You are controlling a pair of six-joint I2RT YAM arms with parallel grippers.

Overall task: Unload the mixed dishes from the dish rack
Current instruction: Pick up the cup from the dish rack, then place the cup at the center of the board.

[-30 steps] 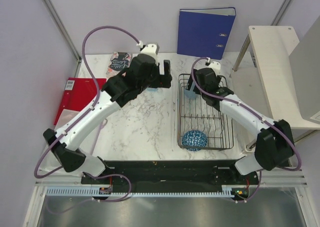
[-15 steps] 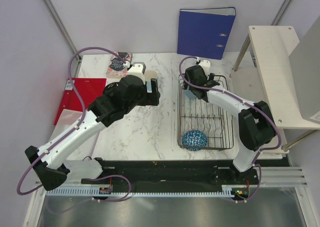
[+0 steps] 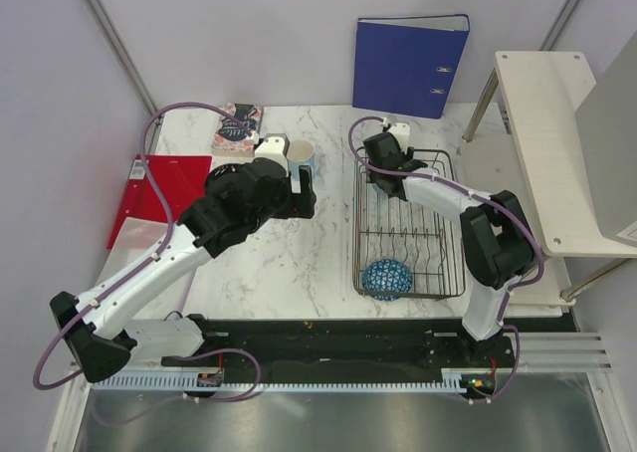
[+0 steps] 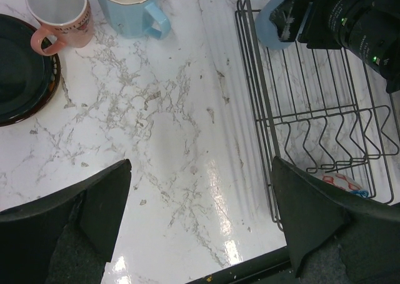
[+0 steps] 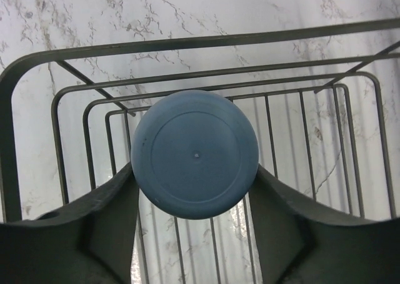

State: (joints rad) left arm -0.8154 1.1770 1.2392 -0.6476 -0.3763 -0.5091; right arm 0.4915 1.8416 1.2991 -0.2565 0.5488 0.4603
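- The right tool (image 5: 194, 171) is closed on an upturned light-blue ceramic mug (image 5: 195, 154), with one finger against each side and the round base facing the wrist camera.
- The mug is between the fingers, inside a corner of the black wire dish rack (image 5: 187, 41).
- The left tool (image 4: 201, 168) is spread wide and empty over the white marble surface (image 4: 175, 121), beside the rack.
- Ahead of it stand a pale-blue handled mug (image 4: 128, 5), a salmon-orange cup (image 4: 59, 15) and a black shallow dish (image 4: 19, 65).
- A blue net-patterned bowl (image 3: 386, 279) lies at the rack's other end, well apart from the right tool.

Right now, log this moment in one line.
left claw open | right claw astride blue mug in dish rack | net bowl racked | salmon cup, black dish out
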